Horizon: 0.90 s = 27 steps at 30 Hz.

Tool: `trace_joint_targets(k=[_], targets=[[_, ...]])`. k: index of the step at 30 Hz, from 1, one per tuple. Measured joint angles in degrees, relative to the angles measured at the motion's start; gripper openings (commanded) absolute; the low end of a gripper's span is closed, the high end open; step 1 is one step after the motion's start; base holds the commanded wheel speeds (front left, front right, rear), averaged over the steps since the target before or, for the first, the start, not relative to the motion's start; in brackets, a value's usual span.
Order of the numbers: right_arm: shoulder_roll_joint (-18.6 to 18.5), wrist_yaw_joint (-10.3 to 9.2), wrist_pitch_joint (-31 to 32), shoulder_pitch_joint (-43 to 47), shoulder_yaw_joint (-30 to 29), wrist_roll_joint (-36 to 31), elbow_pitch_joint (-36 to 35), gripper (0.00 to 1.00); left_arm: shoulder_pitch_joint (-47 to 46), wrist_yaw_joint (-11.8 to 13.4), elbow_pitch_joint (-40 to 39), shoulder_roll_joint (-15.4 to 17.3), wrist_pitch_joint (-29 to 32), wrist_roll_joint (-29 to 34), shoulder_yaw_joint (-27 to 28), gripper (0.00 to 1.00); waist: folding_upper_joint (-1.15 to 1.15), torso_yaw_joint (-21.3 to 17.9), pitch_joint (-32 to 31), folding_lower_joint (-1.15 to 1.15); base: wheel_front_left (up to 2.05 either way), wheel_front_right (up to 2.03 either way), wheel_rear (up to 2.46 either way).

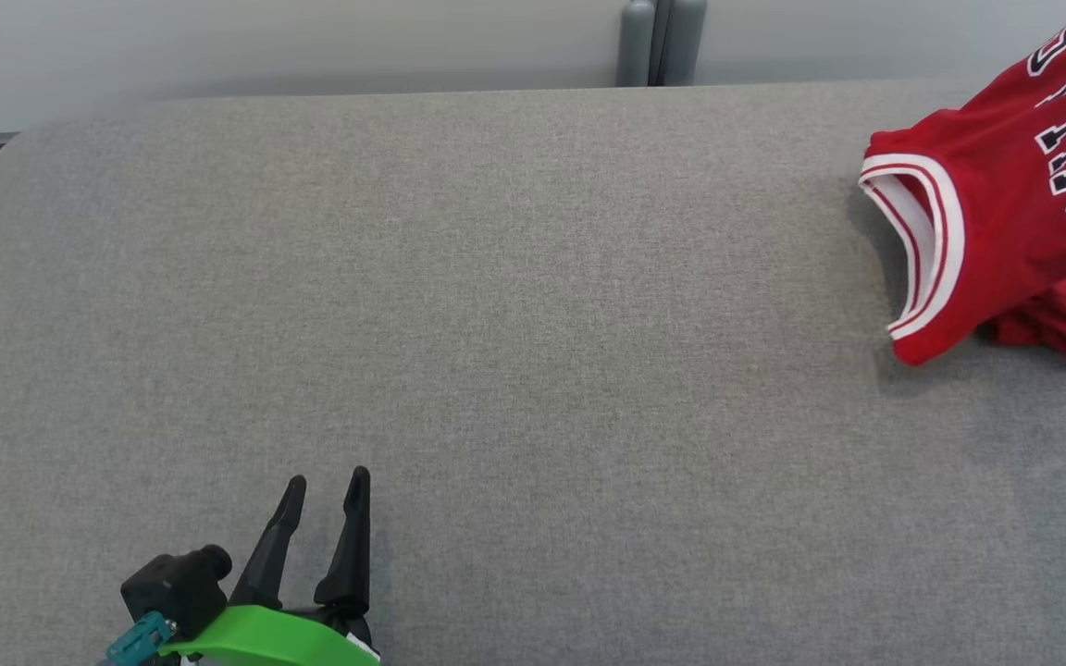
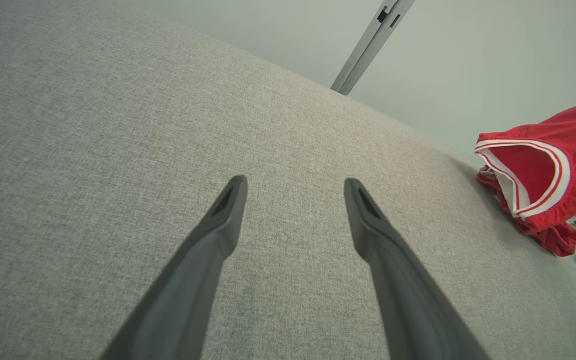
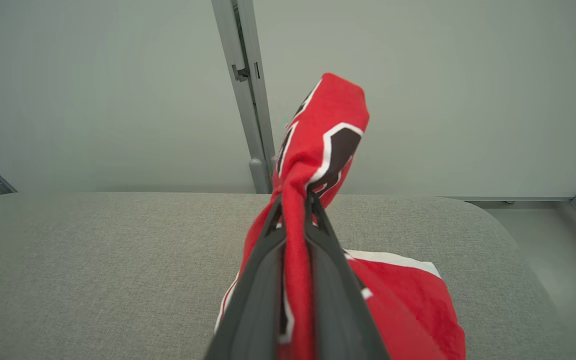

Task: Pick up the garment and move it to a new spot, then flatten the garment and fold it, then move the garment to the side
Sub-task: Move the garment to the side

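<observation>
Dark, tapered fingers of the left gripper (image 1: 328,477) rise at the lower left of the head view from a bright green plastic mount (image 1: 265,638). They stand apart with nothing between them. In the left wrist view, bare surface shows in the gap of the left gripper (image 2: 295,181).

In the right wrist view, the right gripper (image 3: 294,200) is clamped on a bunched fold of the garment (image 3: 335,105), a red jersey with black lettering edged in white. Its cloth stands up past the fingertips at frame centre and spreads below them at the lower right.

In the head view the garment (image 1: 996,213) sits at the upper right, crumpled, with a white-and-red banded neckline gaping toward frame centre.

It rests on a padded table (image 1: 533,324) covered in grey woven fabric, flat and matte, with rounded corners. A pale, smooth wall (image 1: 311,46) runs behind it, split by a grey upright post (image 1: 661,42) at the top of the frame.
</observation>
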Motion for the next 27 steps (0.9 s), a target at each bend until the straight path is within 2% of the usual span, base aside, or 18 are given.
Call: trace_joint_targets(k=[9, 14, 19, 27], targets=[[-3.5, -1.68, 0.6, -0.9, -1.5, -0.9, 3.8, 0.00, -0.2, 0.0, -1.2, 1.3, 1.5, 1.4, -0.5, 1.00, 0.00, 0.1, 2.6, 0.00, 0.00, 0.00, 0.00], [-5.5, -3.98, 0.5, 0.2, -2.9, -1.4, 9.8, 0.00, -2.2, 0.0, -2.7, 1.7, 2.6, 2.4, -0.8, 1.00, 0.00, 1.3, 5.0, 0.00, 0.00, 0.00, 0.00], [-6.3, -5.44, -0.4, 2.0, -3.0, -2.9, 13.5, 0.00, -2.8, 0.0, -3.8, 1.7, 3.0, 2.8, -0.8, 1.00, 0.00, 2.4, 6.7, 0.00, 0.00, 0.00, 0.00], [-6.8, -6.49, -2.7, 2.2, -3.6, -4.3, 17.1, 0.00, -3.4, 0.0, -4.9, 2.4, 3.9, 3.9, -0.2, 1.00, 0.00, 3.5, 9.1, 0.00, 0.00, 0.00, 0.00]])
